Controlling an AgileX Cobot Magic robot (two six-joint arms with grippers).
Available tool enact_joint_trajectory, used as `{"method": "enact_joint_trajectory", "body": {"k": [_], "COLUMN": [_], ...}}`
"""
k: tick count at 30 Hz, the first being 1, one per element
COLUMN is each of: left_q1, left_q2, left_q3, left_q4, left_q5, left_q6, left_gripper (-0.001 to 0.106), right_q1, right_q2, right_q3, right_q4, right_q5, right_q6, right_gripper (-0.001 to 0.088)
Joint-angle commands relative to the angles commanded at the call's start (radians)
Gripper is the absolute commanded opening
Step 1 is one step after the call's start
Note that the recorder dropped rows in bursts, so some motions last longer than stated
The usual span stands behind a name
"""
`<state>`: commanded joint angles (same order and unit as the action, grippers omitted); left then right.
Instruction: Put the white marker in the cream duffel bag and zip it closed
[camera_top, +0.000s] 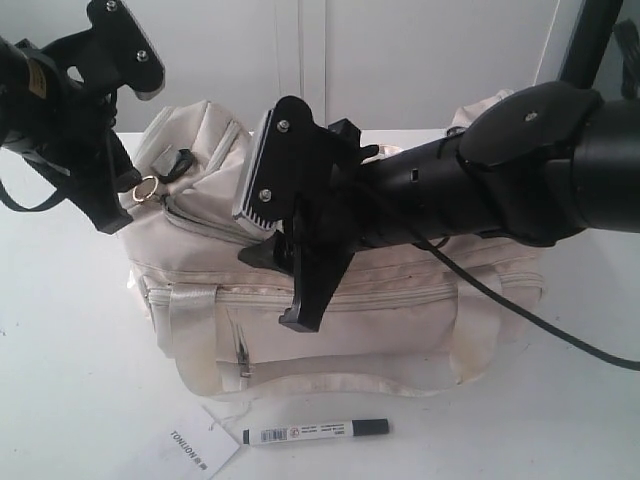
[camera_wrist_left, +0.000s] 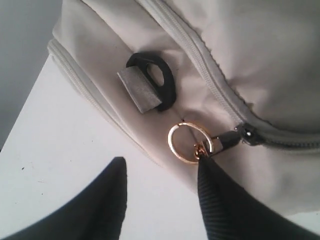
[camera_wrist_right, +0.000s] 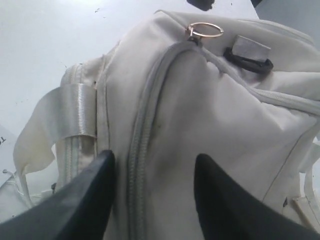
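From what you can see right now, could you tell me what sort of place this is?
Probably a lab test bench: a white tabletop, plain white wall panels behind, and black robot arms, left and right, over the cream duffel bag.

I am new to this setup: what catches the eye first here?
The cream duffel bag fills the middle of the table, and the right gripper hangs open over its top. The white marker lies on the table in front of the bag, beside a paper tag. The left gripper is at the gold ring on the bag's end.
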<state>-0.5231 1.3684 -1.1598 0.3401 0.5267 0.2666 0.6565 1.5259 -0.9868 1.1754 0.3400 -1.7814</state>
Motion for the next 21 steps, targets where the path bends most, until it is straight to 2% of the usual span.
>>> {"method": "enact_joint_trajectory", "body": {"k": [6,16,21], "left_q1": [0.0,0.0,0.0], "left_q2": [-0.037,-0.064,-0.064], "left_q3": [0.0,0.0,0.0], "left_q4": [-0.008,-0.03,-0.05], "left_q5": [0.0,-0.003,-0.011], "left_q6": [0.002,0.002,0.002], "left_gripper": [0.05,0.05,0.05], "right_q1": [0.0,0.0,-0.042], "right_q2": [-0.028,-0.103,-0.129], "right_q3": [0.0,0.0,0.0], "right_q4": [0.0,-0.029,-0.028], "right_q5": [-0.035,-0.085,-0.107], "right_q6": [0.146,0.178,0.282], "right_gripper": [0.0484,0.0484,0.0464]}}
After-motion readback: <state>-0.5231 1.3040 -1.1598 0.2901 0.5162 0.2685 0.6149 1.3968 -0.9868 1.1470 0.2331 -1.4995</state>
